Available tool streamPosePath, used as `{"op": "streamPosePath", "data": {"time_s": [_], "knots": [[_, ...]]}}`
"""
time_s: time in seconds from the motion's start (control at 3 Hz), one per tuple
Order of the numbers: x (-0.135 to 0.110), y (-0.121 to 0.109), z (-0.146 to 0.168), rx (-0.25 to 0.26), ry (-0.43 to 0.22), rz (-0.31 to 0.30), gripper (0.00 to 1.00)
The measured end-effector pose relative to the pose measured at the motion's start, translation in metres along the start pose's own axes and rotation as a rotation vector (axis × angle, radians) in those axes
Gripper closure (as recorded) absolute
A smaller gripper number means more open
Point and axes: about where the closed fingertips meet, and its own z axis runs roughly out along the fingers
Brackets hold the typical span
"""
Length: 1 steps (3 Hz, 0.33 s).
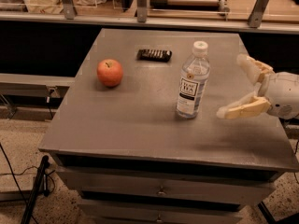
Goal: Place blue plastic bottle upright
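The blue plastic bottle [192, 80] stands upright on the grey table top [140, 120], right of centre. It is clear and bluish with a white cap and a white label with black print. My gripper [232, 86] is to the right of the bottle, apart from it and a little above the table. Its two cream fingers [240, 109] are spread wide open and hold nothing.
A red apple [110, 72] sits on the table to the left of the bottle. A small dark flat object [154, 55] lies at the back, near the middle. Drawers [159, 190] run below the table's front edge. A counter with metal posts [140, 3] stands behind.
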Motion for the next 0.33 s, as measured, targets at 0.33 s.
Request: {"op": "streamPosePath", "data": {"time_s": [0.33], "knots": [[0.0016,-0.0006,-0.0007,0.006,0.007,0.011,0.00]]}}
